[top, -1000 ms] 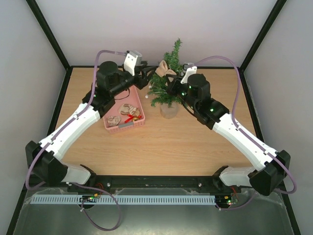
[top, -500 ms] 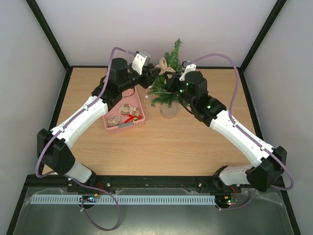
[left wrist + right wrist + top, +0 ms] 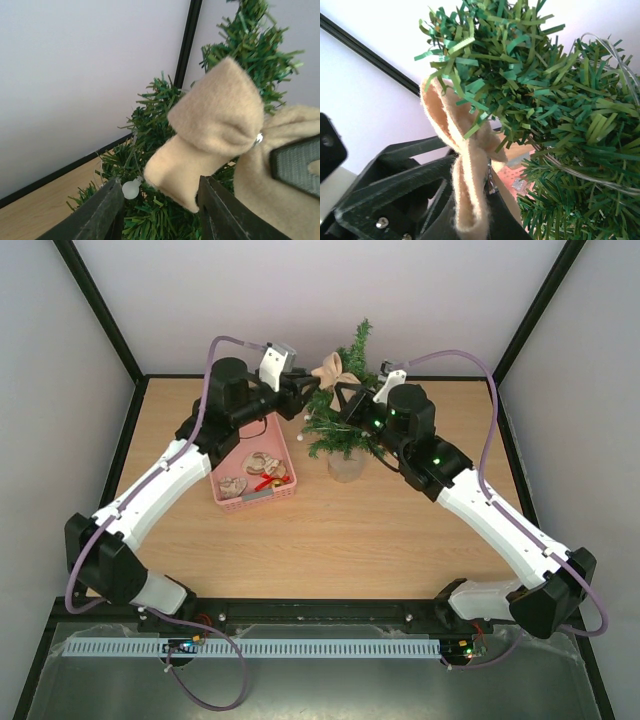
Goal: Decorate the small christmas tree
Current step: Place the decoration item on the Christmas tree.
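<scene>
The small christmas tree (image 3: 345, 420) stands in a pale pot (image 3: 347, 468) at the back of the table. High on its left side a beige fabric bow (image 3: 330, 370) hangs against the branches. My right gripper (image 3: 347, 395) is shut on the bow's knot (image 3: 470, 165), its jaws (image 3: 475, 205) low in the right wrist view. My left gripper (image 3: 306, 390) reaches in from the left. In the left wrist view its jaws (image 3: 162, 210) stand open, with one tail of the bow (image 3: 200, 150) hanging between the fingers (image 3: 107, 212) unpinched. A small white bulb (image 3: 131, 189) sits by the left finger.
A pink basket (image 3: 280, 490) with several ornaments sits left of the tree, under the left arm. The back wall and black frame post (image 3: 187, 45) stand close behind the tree. A clear light wire (image 3: 615, 55) runs through the branches.
The bow has risen a little and shifted left along the tree's upper branches with the right gripper. The left gripper came in toward the bow, then drew back a little, and its jaws narrowed slightly.
</scene>
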You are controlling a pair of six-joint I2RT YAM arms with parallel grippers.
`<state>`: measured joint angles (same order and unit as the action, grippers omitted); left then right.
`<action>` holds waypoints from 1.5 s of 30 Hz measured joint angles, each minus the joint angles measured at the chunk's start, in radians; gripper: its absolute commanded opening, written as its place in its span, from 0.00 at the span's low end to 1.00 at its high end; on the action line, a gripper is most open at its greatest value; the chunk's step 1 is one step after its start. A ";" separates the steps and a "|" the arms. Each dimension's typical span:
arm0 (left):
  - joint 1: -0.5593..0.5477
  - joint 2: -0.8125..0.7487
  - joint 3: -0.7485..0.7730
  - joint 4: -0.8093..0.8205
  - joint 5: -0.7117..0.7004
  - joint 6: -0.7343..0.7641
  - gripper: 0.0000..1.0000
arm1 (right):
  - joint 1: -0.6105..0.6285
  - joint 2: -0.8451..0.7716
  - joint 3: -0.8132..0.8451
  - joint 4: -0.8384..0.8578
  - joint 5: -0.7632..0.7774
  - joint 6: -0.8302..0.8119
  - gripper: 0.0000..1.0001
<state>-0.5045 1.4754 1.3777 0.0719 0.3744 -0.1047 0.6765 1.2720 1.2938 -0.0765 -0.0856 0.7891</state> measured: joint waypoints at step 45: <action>-0.060 0.164 0.160 -0.011 0.024 -0.019 0.33 | 0.000 0.032 0.005 -0.108 0.075 -0.003 0.37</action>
<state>-0.5648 1.6398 1.5379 0.0612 0.3988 -0.1234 0.6765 1.3037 1.2987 -0.1848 -0.0105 0.7856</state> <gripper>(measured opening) 0.333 0.316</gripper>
